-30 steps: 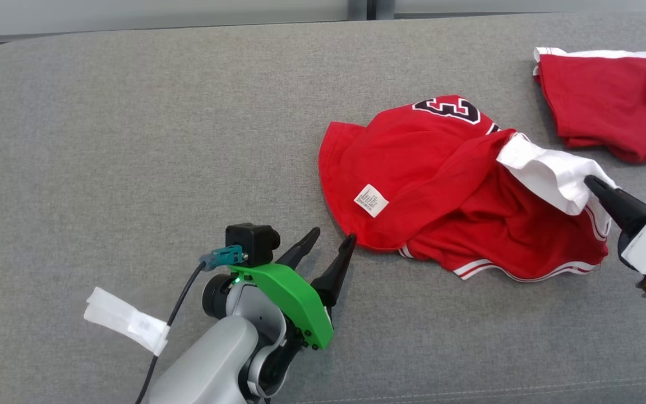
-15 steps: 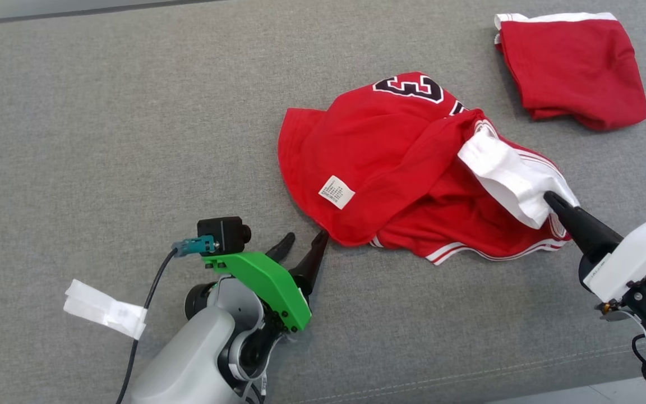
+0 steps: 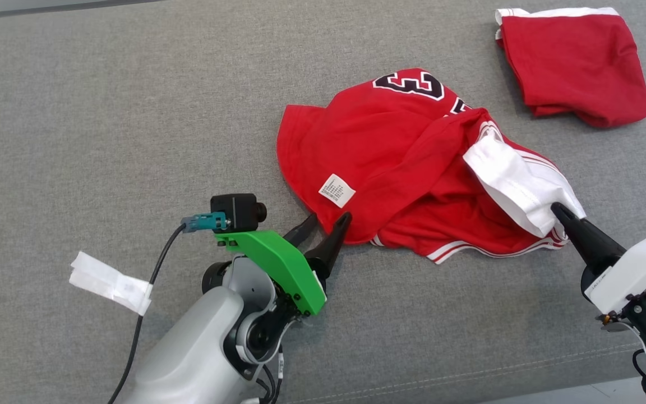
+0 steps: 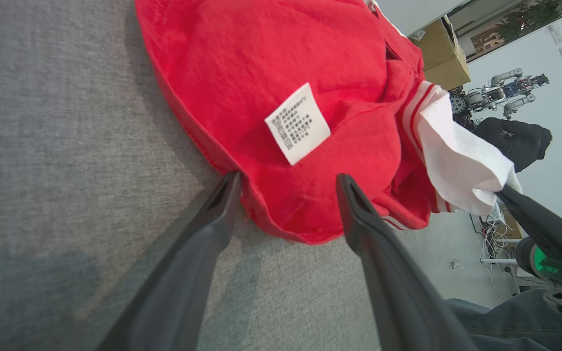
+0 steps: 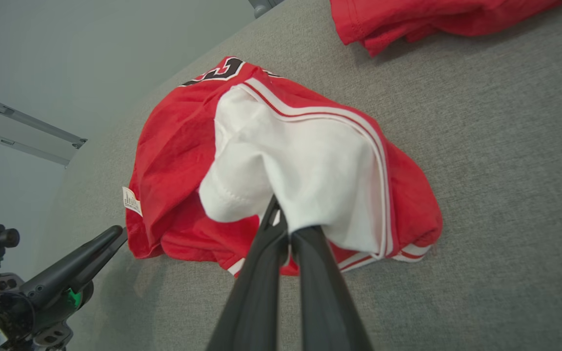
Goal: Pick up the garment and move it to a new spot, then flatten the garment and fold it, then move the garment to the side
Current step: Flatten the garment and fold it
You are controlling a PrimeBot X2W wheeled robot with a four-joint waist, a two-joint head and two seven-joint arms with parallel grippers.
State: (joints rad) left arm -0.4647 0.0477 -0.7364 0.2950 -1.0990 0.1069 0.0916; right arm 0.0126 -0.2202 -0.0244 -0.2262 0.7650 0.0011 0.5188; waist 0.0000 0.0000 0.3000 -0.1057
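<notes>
Head view: a grey padded surface is filling the frame. The red garment is lying crumpled on it, centre to right of centre, unfolded, with a black-and-white number showing at its top edge. A second red piece with white trim is sitting folded at the upper right, apart from the garment.

The left gripper is coming in from the lower left on a grey arm with a green bracket. Its jaws are spread wide and gripping nothing. Left wrist view: the left gripper is straddling the near hem of the garment, one finger on each side of the red edge. Cannot tell if the tips are touching cloth.

The right gripper is reaching in from the lower right, jaws clamped together on the white panel at the garment's right side. Right wrist view: the right gripper is pinching that white panel, and the white cloth is bunching over the fingertips.

A white care label is showing on the red cloth just above the left fingertips. A strip of white tape is hanging on the black cable at lower left.
</notes>
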